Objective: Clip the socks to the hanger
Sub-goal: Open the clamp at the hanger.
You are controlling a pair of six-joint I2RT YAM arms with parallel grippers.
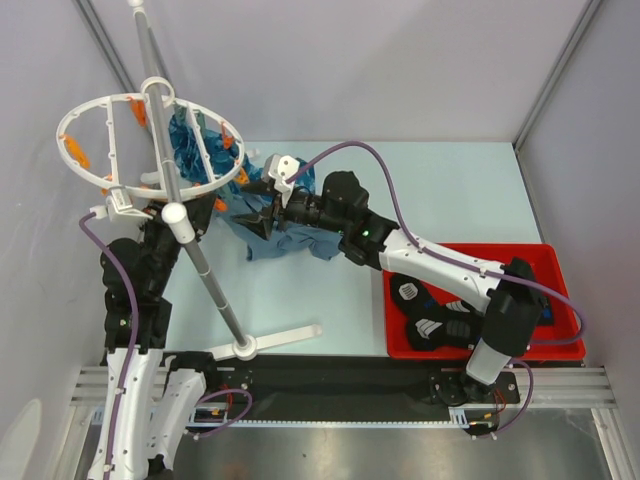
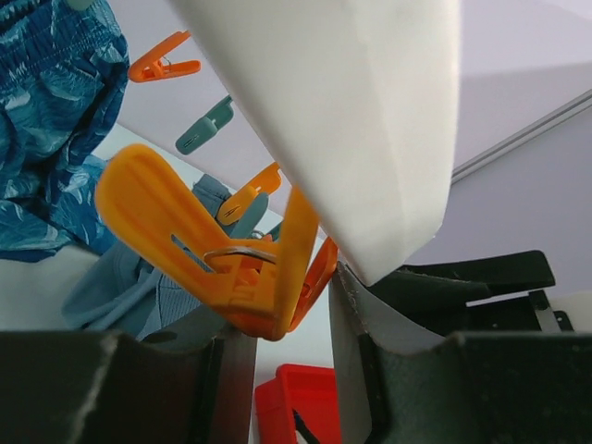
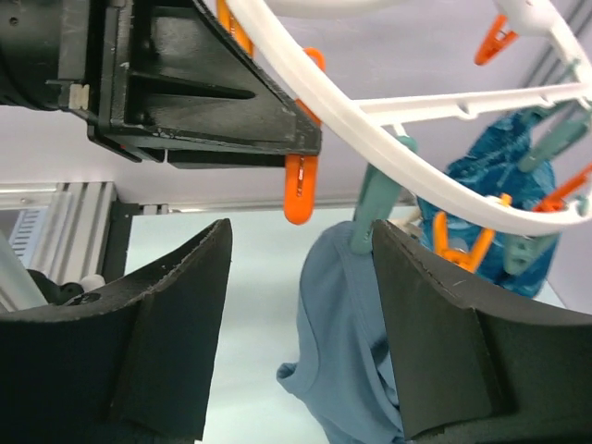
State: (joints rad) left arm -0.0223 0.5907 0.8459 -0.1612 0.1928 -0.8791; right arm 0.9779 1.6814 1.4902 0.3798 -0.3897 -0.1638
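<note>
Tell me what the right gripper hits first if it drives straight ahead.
Probably the orange clip held by the left gripper, between the right gripper's open fingers; depth is unclear.

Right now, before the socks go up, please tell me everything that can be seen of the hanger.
The hanger is a white, plastic-looking ring with spokes, tilted on a leaning grey pole whose white foot stands on the table. Orange and teal clips hang from it; blue patterned cloths and a grey-blue cloth hang clipped. The left claw grips one orange clip.
</note>
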